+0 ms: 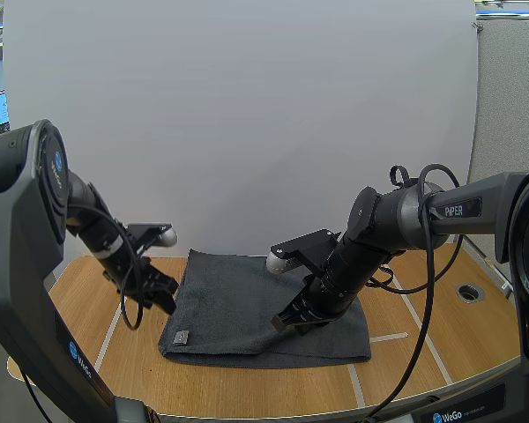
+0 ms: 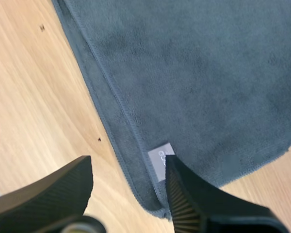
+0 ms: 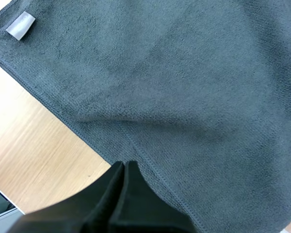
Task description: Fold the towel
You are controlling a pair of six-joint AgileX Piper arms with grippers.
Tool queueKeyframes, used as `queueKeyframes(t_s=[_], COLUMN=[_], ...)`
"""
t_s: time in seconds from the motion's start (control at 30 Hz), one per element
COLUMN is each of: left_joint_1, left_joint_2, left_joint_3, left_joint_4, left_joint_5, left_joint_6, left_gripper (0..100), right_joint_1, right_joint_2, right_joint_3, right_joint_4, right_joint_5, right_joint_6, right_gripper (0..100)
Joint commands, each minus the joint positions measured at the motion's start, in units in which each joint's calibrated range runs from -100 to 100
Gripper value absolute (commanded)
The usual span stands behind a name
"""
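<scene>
Towel, dark grey, lies flat mid-table. Right gripper is pressed together on the near hem, apparently pinching it; a wrinkle runs out from there. Left gripper is spread, straddling the near-left corner beside the label. Risk: right lifts while left is unclamped, so the towel drags and the fold skews.

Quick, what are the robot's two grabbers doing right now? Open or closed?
Left gripper: jaws open, holding nothing, straddling the towel edge by its label.
Right gripper: jaws closed, apparently pinching the towel's edge.
</scene>
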Motion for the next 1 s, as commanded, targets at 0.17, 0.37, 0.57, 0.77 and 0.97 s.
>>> queueKeyframes(t_s=[0.17, 0.37, 0.57, 0.77, 0.97], left_joint_1=[0.03, -1.44, -3.1, -3.17, -3.17], left_joint_2=[6.42, 6.42, 6.56, 10.28, 10.91], left_joint_3=[-3.51, -3.51, -3.51, -3.51, -3.51], left_joint_4=[-0.47, 0.24, 2.61, 3.1, 2.99], left_joint_5=[14.06, 14.06, 9.03, 9.01, 10.24], left_joint_6=[-2.26, -2.16, -3.61, -4.11, -4.33], left_gripper=[73, 73, 73, 73, 73], right_joint_1=[0.05, 0.05, 0.05, 0.05, 0.05], right_joint_2=[-0.3, -0.3, -0.3, -0.3, -0.3], right_joint_3=[0.25, 0.25, 0.25, 0.25, 0.25], right_joint_4=[0.6, 2.26, 2.73, 2.73, 2.73], right_joint_5=[0.08, 0.08, 0.08, 0.08, 0.08], right_joint_6=[-1.08, -2.36, -2.85, -2.85, -2.85], right_gripper=[0, 0, 0, 0, 0])
